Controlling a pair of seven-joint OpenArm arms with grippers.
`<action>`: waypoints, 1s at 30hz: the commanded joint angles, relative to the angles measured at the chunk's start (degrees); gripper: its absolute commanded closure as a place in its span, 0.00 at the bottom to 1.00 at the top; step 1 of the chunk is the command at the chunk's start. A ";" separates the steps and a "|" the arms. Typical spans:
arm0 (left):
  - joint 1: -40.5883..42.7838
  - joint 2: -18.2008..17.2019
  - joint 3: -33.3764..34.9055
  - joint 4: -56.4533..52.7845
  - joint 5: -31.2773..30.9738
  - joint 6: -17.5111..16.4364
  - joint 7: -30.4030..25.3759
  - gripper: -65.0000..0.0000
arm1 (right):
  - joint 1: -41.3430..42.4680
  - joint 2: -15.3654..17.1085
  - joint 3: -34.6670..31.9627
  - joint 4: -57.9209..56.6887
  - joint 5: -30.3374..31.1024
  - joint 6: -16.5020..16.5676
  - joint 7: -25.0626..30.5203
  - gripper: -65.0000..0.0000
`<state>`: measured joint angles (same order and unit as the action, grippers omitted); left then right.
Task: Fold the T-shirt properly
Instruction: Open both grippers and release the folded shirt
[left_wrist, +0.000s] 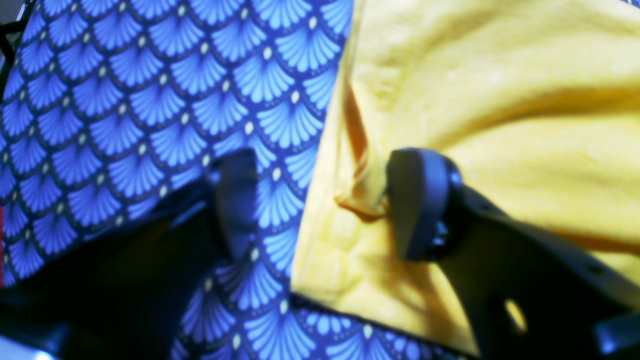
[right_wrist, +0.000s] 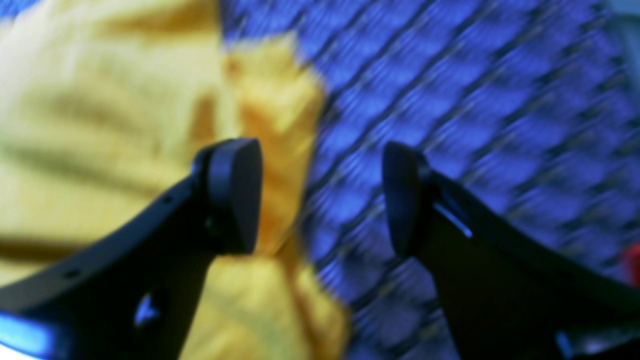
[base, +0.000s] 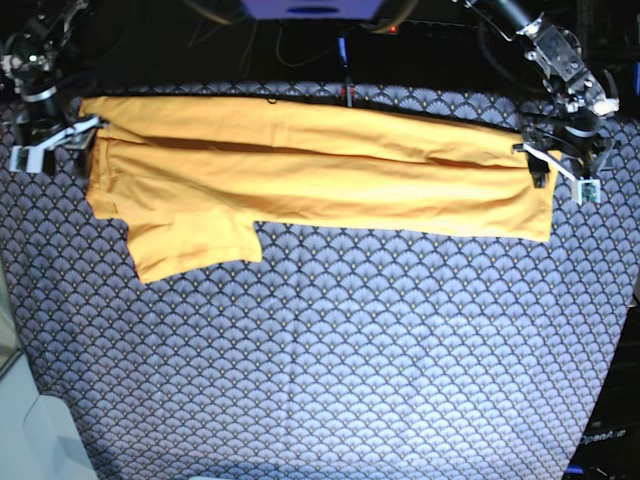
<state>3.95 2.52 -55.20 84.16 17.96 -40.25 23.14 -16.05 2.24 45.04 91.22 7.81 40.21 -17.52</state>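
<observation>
- T-shirt (base: 310, 180) lies folded lengthwise across our patterned cloth (base: 330, 370).
- Our left fingers (left_wrist: 235, 200) straddle the T-shirt's edge, released.
- Our right fingers (right_wrist: 235, 195) likewise, released.

T-shirt (base: 320, 175): orange-yellow, wrinkled, folded into long flat band, one sleeve protruding.

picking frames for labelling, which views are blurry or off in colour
Right wrist view: heavy motion blur smears the navy fan-patterned cloth. Left wrist view: soft focus, orange-yellow cotton T-shirt washed pale, cloth oversaturated blue. Base view: sharpest, evenly lit, dark beyond the table's far edge.
</observation>
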 joint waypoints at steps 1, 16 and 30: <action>-0.56 -0.72 -0.05 1.25 -0.50 0.25 -1.29 0.35 | 0.36 0.88 0.46 1.22 0.93 -0.21 1.56 0.40; -0.30 -0.55 -0.05 1.25 -0.50 0.25 -1.29 0.35 | 18.21 7.30 -11.85 0.52 0.58 -0.21 -15.40 0.40; -0.21 -0.46 -0.05 3.09 -0.50 0.25 -0.94 0.35 | 28.93 12.75 -15.28 -22.16 0.58 -0.21 -18.57 0.40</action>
<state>4.12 2.70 -55.31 86.21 18.13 -40.14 23.38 11.88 14.31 29.78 68.23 7.64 39.79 -36.95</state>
